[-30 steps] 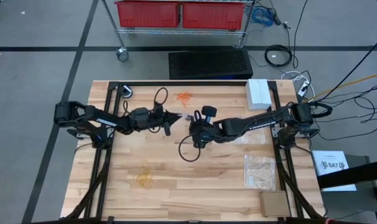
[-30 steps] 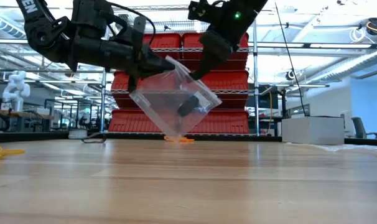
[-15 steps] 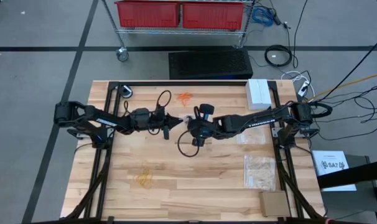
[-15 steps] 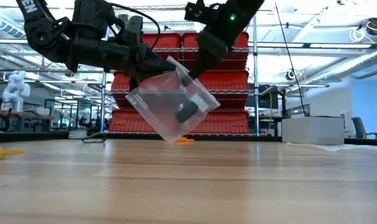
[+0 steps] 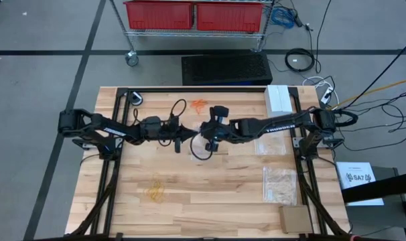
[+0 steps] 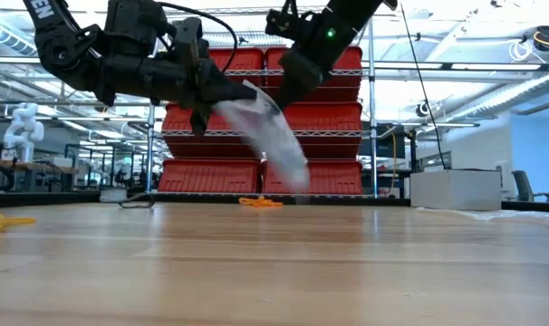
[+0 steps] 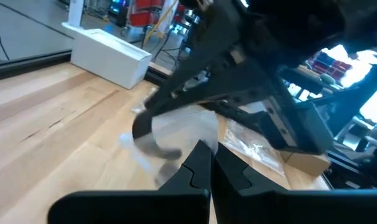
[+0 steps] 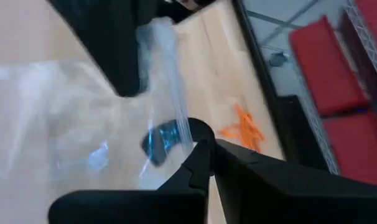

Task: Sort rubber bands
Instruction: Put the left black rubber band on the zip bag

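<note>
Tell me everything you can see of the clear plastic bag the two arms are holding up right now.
The clear plastic bag is thin, see-through film, blurred in the low view. It hangs tilted in the air above the table's middle, off the wood, pinched at its upper edge by the shut left tool and the shut right tool. It looks empty. Orange rubber bands lie on the table beyond it.

White "TROSSEN" lettering runs along the right arm [image 5: 273, 125]; the sheet [image 5: 361, 179] on the floor right of the table reads "SA7"; letters "EN" show on the left arm [image 6: 50, 11].
</note>
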### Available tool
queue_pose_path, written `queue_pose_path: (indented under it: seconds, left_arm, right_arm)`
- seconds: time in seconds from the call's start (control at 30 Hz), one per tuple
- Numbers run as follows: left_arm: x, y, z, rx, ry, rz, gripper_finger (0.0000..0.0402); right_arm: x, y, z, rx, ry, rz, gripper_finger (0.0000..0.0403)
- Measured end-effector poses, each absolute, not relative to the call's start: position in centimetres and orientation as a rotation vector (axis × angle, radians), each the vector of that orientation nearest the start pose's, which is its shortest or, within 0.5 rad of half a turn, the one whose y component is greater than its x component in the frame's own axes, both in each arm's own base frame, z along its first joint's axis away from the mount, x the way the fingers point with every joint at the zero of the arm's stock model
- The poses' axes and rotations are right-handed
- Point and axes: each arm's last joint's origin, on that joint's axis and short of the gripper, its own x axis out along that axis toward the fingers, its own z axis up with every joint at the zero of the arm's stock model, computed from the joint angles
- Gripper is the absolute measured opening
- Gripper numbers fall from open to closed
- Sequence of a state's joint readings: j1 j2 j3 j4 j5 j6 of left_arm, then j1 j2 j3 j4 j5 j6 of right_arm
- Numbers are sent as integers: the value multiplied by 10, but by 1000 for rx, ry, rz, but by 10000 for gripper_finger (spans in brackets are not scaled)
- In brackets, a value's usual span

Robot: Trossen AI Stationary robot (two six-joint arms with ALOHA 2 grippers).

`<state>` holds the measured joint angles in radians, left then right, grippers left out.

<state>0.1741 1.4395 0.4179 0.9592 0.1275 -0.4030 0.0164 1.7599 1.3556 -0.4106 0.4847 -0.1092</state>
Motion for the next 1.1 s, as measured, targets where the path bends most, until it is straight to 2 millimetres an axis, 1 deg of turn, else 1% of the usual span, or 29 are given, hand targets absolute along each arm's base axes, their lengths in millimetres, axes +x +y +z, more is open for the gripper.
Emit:
queue_pose_path:
  seconds: [0.13, 0.27, 0.5, 0.67, 0.77, 1.0, 1.1]
  left_arm:
    - [257, 42, 182, -412, 52, 57, 0]
    - [257, 41, 181, -412, 61, 58, 0]
    - [258, 36, 179, -358, 87, 40, 0]
    - [259, 32, 179, -313, 86, 20, 0]
    - [259, 31, 181, -308, 80, 18, 0]
    - [256, 30, 189, -267, 50, -13, 0]
    - [254, 29, 194, -243, 33, -36, 0]
  right_arm:
    - [385, -4, 253, -239, 809, -274, 0]
    - [385, 3, 253, -213, 804, -210, 0]
    - [386, 8, 253, -154, 788, -159, 0]
    - [388, 9, 255, -59, 755, -193, 3]
    - [388, 11, 255, -45, 751, -198, 28]
    - [388, 16, 256, -48, 743, -192, 133]
    - [384, 18, 262, -51, 740, -180, 164]
